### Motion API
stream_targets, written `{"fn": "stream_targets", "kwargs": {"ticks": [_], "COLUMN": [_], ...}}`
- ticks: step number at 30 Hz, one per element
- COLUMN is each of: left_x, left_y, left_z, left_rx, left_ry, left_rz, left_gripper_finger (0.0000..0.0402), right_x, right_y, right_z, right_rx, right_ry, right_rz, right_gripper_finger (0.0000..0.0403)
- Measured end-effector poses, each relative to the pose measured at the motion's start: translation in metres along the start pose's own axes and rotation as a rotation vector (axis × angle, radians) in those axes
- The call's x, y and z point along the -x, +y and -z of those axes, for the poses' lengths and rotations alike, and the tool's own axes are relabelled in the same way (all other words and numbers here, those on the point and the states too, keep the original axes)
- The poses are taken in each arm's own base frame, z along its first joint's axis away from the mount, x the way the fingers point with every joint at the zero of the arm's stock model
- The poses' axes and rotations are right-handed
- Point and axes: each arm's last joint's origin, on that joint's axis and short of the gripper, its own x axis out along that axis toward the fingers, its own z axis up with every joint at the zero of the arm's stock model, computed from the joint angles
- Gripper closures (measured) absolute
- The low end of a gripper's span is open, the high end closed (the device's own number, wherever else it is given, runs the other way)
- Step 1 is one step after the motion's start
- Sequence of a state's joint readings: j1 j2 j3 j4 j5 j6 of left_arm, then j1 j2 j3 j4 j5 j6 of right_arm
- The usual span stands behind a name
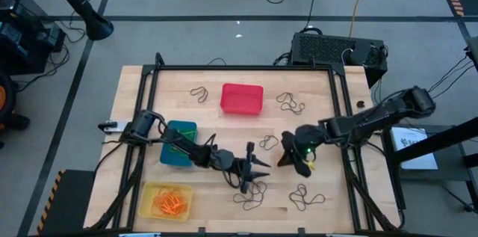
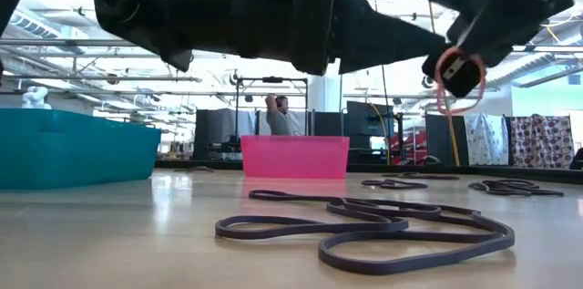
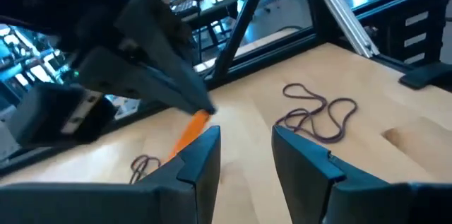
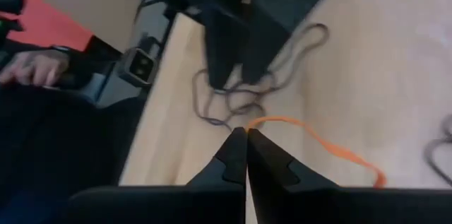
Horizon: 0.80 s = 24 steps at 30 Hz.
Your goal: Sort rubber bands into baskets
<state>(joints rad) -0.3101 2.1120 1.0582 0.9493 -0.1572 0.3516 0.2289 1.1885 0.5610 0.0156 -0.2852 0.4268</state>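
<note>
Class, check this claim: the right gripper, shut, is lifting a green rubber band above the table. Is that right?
Not quite. The band pinched in the shut right gripper is orange, not green; the right wrist view shows it. The rest holds.

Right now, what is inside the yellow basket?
In the high view, the yellow basket holds a loose pile of orange rubber bands. Anything beneath that pile is covered.
</note>
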Motion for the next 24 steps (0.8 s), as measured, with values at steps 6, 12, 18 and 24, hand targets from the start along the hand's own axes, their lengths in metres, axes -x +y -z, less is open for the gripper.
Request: {"fn": "stream_targets", "kwargs": {"ticks": [6,12,18,24], "left_x": [0.000,-0.003,-0.014,-0.031], "left_y": [0.001,0.002,0.002,-0.003], "left_z": [-0.002,-0.007,-0.013,-0.005], "left_rx": [0.001,0.012,0.016,0.008], "left_ry": [-0.021,-0.043,-0.077,-0.078], "left_rz": [-0.008,-0.015,-0.008,-0.002], "left_gripper_finger": [0.0265,0.0265,0.0265,0.0265], "right_x": [-0.005,-0.007,-0.009,-0.015], "right_y": [0.018,0.027,0.035,0.036], "right_z": [0.007,0.011,0.010,0.013], "right_rx": [0.011,0.000,0.023,0.030], "right_ry": [-0.002,-0.035,-0.075,-0.056], "right_rz": [-0.019,0.036,-0.003,-0.008], "right_gripper_finger": [0.0403,0.0402,0.0402,0.0402]}}
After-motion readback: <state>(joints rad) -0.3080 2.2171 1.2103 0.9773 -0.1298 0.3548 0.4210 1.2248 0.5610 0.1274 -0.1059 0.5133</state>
